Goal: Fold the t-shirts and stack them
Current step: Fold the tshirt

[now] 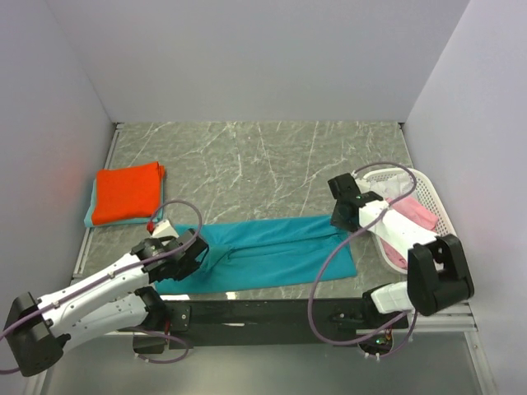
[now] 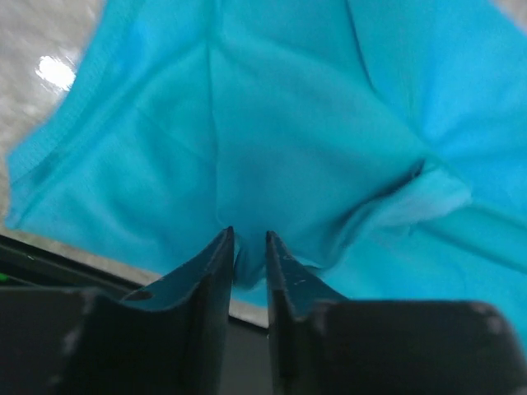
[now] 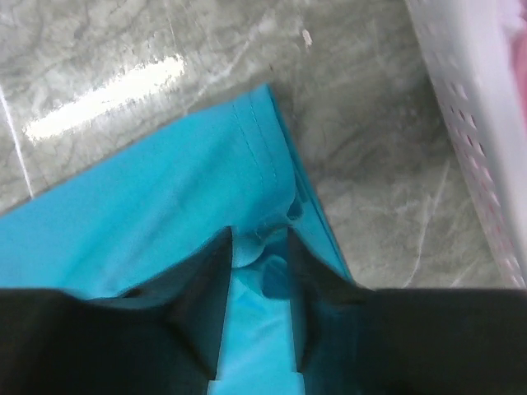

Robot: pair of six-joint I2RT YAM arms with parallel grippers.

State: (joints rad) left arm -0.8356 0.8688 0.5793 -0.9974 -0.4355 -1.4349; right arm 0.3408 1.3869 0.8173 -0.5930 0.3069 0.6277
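Note:
A teal-blue t-shirt [image 1: 263, 251] lies folded into a long band across the near part of the table. My left gripper [image 1: 198, 251] sits at its left end and my right gripper [image 1: 339, 220] at its right end. In the left wrist view the left gripper [image 2: 247, 239] has its jaws slightly apart, with a fold of the teal cloth [image 2: 272, 123] lying loose between the tips. The right gripper [image 3: 259, 239] stands open over the hemmed corner of the shirt [image 3: 165, 206], a small bump of cloth in the gap. A folded orange-red t-shirt [image 1: 128, 192] rests on a light teal one [image 1: 89, 216] at the left.
A white mesh basket [image 1: 428, 193] stands at the right edge with a pink t-shirt [image 1: 416, 212] in it. The basket wall [image 3: 469, 107] is close to the right of the right gripper. Grey marbled table [image 1: 263, 164] lies behind the teal shirt.

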